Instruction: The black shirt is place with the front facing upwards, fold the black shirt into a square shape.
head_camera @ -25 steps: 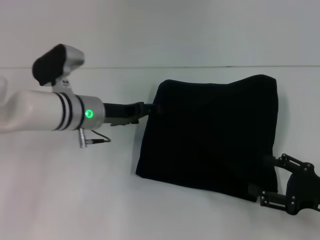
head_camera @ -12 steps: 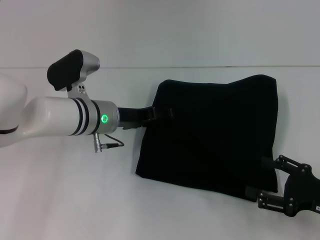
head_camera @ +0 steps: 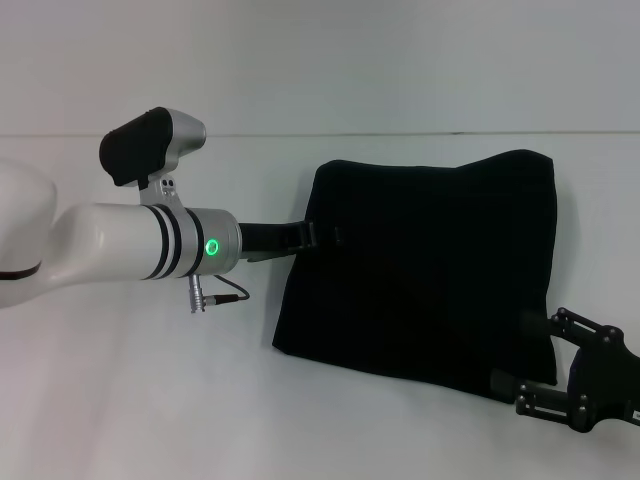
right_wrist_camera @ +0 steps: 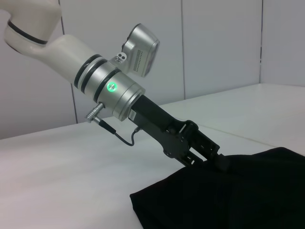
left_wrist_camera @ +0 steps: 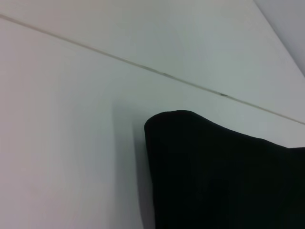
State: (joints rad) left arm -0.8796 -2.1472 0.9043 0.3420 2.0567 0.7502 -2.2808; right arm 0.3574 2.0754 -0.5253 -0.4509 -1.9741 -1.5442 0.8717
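Left gripper moved slightly right onto shirt, fingers pressed on cloth, opening unclear. Right gripper lower right, open at hem.

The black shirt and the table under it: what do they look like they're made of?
The black shirt looks like soft matte woven or knit cloth: it lies folded with rounded edges and gives no shine. The table looks like a smooth, hard white surface, perhaps laminate or painted board; a thin seam crosses it. The left gripper touches the shirt's edge.
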